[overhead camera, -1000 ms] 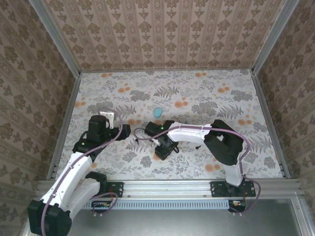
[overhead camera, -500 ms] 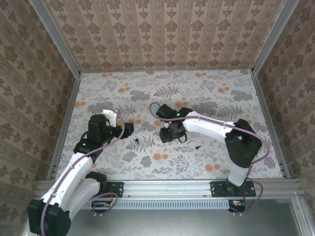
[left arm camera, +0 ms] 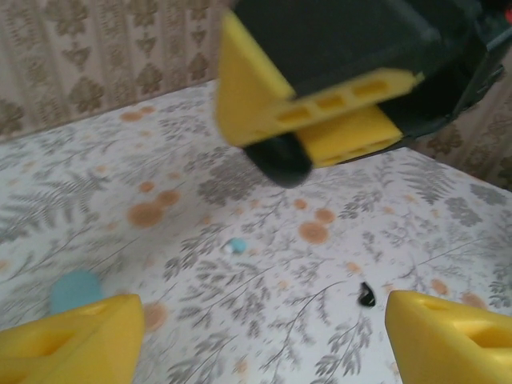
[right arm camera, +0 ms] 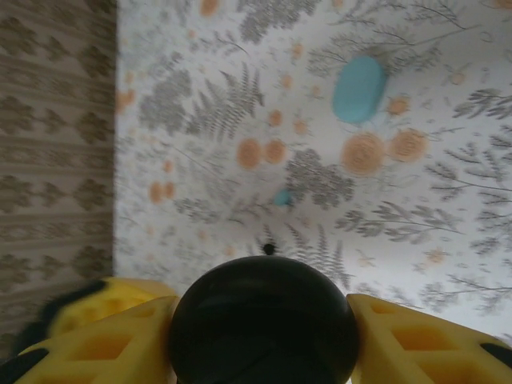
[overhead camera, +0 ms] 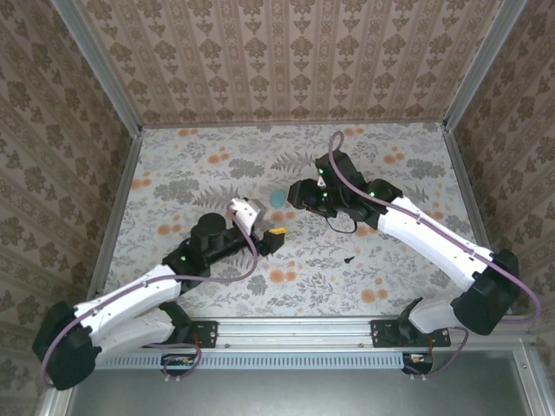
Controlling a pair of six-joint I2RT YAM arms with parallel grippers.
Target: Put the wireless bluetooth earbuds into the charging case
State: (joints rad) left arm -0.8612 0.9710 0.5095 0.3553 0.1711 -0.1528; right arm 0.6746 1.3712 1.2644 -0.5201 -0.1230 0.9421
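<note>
The right gripper (right arm camera: 264,320) is pinching a black rounded case (right arm camera: 263,314). Its two yellow fingers (right arm camera: 104,352) press against either side of the smooth dome, with no gap showing. The left wrist camera sees this same grip from in front and below: the yellow fingers are clamped on the dark body, which is held off the table.

The left gripper (left arm camera: 260,320) is spread wide and holds nothing. Its yellow fingertips sit at the two lower corners of its own camera's view, with bare floral table (left arm camera: 264,200) between them.

From overhead, the right gripper hangs just to the right of the teal charging case (overhead camera: 277,198), which lies flat on the table. The left gripper sits on the near side of that case, close to it but not touching. A black earbud (overhead camera: 348,258) lies to the near right of the case, well apart from it.

The left wrist camera gives finer detail. A teal earbud (left arm camera: 236,246) lies on the table to the right of the teal case, and the black earbud lies farther right again. Both are loose and touch nothing. The right wrist camera looks down past the held black case. It shows the teal case, a teal earbud away from it, and beyond that a tiny black speck (right arm camera: 269,249) that is too small to identify.
</note>
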